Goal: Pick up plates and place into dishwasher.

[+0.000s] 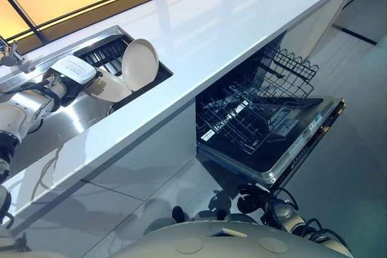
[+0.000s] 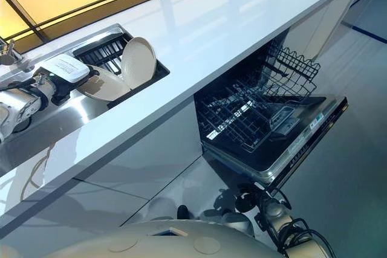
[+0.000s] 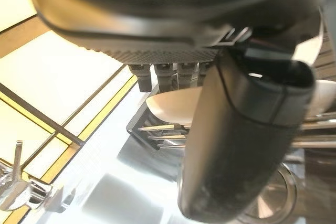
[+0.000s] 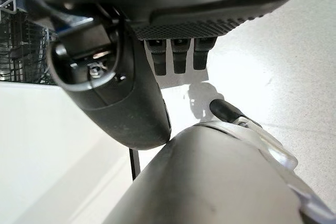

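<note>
Two cream plates are in the black rack (image 1: 107, 49) inside the steel sink (image 1: 72, 122). One plate (image 1: 140, 63) stands on edge; the other plate (image 1: 110, 87) lies tilted beside it. My left hand (image 1: 69, 86) reaches over the sink right next to the lying plate's rim, fingers relaxed and thumb (image 3: 244, 145) held apart, nothing in its grasp. A plate (image 3: 170, 106) shows just past its fingers (image 3: 168, 74). The dishwasher (image 1: 296, 149) stands open under the counter with its lower rack (image 1: 239, 119) pulled out. My right hand (image 1: 253, 200) hangs idle low by the dishwasher door, fingers (image 4: 178, 53) relaxed.
A long white counter (image 1: 230, 22) runs over the dishwasher, with a window strip behind it. A faucet (image 1: 8, 54) stands at the sink's far left. The upper dishwasher rack (image 1: 290, 64) juts out beneath the counter edge. Grey floor (image 1: 351, 167) surrounds the lowered door.
</note>
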Robot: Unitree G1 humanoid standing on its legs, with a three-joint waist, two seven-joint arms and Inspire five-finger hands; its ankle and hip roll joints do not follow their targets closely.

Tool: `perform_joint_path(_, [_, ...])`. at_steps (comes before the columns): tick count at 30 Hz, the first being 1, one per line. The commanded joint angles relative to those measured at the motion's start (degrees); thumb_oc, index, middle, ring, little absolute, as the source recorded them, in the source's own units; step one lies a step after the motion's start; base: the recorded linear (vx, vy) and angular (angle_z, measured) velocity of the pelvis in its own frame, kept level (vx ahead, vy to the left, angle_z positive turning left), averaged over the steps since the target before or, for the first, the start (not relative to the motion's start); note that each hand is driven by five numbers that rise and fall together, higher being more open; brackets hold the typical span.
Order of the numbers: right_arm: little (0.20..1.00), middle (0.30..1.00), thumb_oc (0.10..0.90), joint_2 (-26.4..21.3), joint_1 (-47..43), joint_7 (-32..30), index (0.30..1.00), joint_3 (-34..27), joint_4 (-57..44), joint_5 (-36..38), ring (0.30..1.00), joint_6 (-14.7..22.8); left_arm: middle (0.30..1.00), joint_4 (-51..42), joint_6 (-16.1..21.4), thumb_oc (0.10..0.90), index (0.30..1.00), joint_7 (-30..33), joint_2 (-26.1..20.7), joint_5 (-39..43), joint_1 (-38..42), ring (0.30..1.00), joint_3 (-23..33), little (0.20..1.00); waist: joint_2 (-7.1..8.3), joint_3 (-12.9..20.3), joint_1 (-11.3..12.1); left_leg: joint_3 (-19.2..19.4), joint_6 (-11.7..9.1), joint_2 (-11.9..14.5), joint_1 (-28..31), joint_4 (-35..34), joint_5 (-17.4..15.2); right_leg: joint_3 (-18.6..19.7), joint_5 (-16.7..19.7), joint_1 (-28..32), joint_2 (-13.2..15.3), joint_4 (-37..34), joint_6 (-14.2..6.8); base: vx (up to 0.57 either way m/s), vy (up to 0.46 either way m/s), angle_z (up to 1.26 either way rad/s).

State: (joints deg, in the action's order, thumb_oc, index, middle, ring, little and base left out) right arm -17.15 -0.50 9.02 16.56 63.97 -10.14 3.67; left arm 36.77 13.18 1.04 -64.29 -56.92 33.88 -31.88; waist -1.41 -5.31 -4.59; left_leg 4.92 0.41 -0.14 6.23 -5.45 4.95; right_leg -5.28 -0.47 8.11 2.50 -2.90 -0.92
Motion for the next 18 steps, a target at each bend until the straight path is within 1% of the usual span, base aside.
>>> perform_joint_path(1, [0.900,0.900,0.800,-3.69,1.81,0.42,0.900,2.39,0.06,-0.25,0.900,-0.74,0.900,5.61,-7.22,0.800,0.900,8.11,-0.54,0.40,11.20,0.900,4.72,0.900,-1.56,-0.44,-0.74,4.57,4.04,-4.70,3.31,0.95,-9.36,2.79,1.37,-5.75,0.90,6.42,-6.97,0.03,0.007,-0.04])
perform_joint_path(3, [0.900,0.900,0.800,-3.71,1.90,0.37,0.900,2.35,0.03,-0.41,0.900,-0.66,0.900,6.44,-7.43,0.800,0.900,9.26,0.05,0.96,11.37,0.900,4.38,0.900,-1.46,-0.51,-0.89,4.82,4.03,-4.64,3.24,1.03,-9.35,2.92,1.38,-5.83,0.87,6.43,-6.95,0.02,0.006,-0.05])
perform_joint_path(4, [0.900,0.900,0.800,-3.80,1.95,0.46,0.900,2.41,-0.26,-0.48,0.900,-0.81,0.841,7.07,-7.52,0.731,0.841,9.76,0.84,1.00,11.19,0.841,4.58,0.831,-1.35,-0.54,-0.99,4.96,4.05,-4.61,3.21,1.09,-9.37,3.01,1.36,-5.85,0.82,6.40,-6.89,0.02,0.005,-0.05])
perform_joint_path(5, [0.900,0.900,0.800,-3.85,1.90,0.49,0.900,2.36,-0.03,-0.54,0.900,-0.59,0.585,7.56,-7.60,0.432,0.585,10.19,1.35,1.59,11.01,0.585,4.37,0.532,-1.25,-0.62,-1.04,5.06,4.05,-4.58,3.16,1.15,-9.40,3.10,1.39,-5.87,0.79,6.35,-6.89,0.02,0.007,-0.05])
perform_joint_path(6, [0.900,0.900,0.800,-3.83,1.85,0.48,0.900,2.37,0.02,-0.64,0.900,-0.54,0.476,7.49,-7.87,0.306,0.476,10.71,1.95,1.68,10.71,0.476,4.51,0.406,-1.18,-0.63,-1.10,5.15,4.02,-4.56,3.11,1.16,-9.38,3.22,1.41,-5.94,0.74,6.30,-6.83,0.02,0.007,-0.05])
perform_joint_path(7, [0.900,0.900,0.800,-3.90,1.79,0.53,0.900,2.44,-0.10,-0.61,0.900,-0.66,0.408,7.67,-7.97,0.226,0.408,11.14,2.57,1.62,10.55,0.408,4.60,0.326,-1.10,-0.66,-1.18,5.21,4.03,-4.56,3.07,1.19,-9.40,3.33,1.43,-6.00,0.70,6.27,-6.82,0.02,0.008,-0.04])
perform_joint_path(8, [0.900,0.900,0.800,-3.92,1.72,0.51,0.900,2.54,-0.15,-0.58,0.900,-0.77,0.300,7.65,-8.08,0.100,0.300,10.87,3.02,1.91,10.70,0.300,4.41,0.200,-1.05,-0.66,-1.27,5.29,4.01,-4.55,3.06,1.19,-9.42,3.40,1.41,-6.05,0.66,6.25,-6.80,0.00,0.000,0.00])
perform_joint_path(11, [0.900,0.900,0.800,-3.90,1.90,0.38,0.900,2.55,-0.29,-1.05,0.900,-0.60,0.300,8.13,-8.11,0.100,0.300,9.92,4.09,1.53,11.08,0.300,3.73,0.200,-0.93,-0.59,-1.56,5.57,3.95,-4.46,3.01,1.24,-9.46,3.60,1.33,-6.05,0.56,6.05,-6.78,0.01,0.001,-0.03])
perform_joint_path(15, [0.900,0.900,0.800,-4.22,1.61,-0.96,0.900,2.47,-0.05,-0.66,0.900,0.73,0.300,8.56,-8.37,0.100,0.300,9.35,5.28,0.68,12.28,0.300,2.21,0.200,-0.79,-0.57,-1.88,5.75,3.84,-4.41,2.92,1.34,-9.49,3.82,1.29,-6.06,0.47,5.82,-6.71,0.01,-0.006,-0.08])
perform_joint_path(18, [0.900,0.900,0.800,-4.36,1.50,-2.19,0.900,1.85,-0.91,0.36,0.900,1.18,0.300,8.11,-8.51,0.100,0.300,9.69,4.96,0.38,13.04,0.300,1.42,0.200,-0.90,-0.47,-2.02,5.72,3.81,-4.46,2.93,1.45,-9.53,3.92,1.22,-6.03,0.40,5.79,-6.66,0.01,-0.007,-0.03])
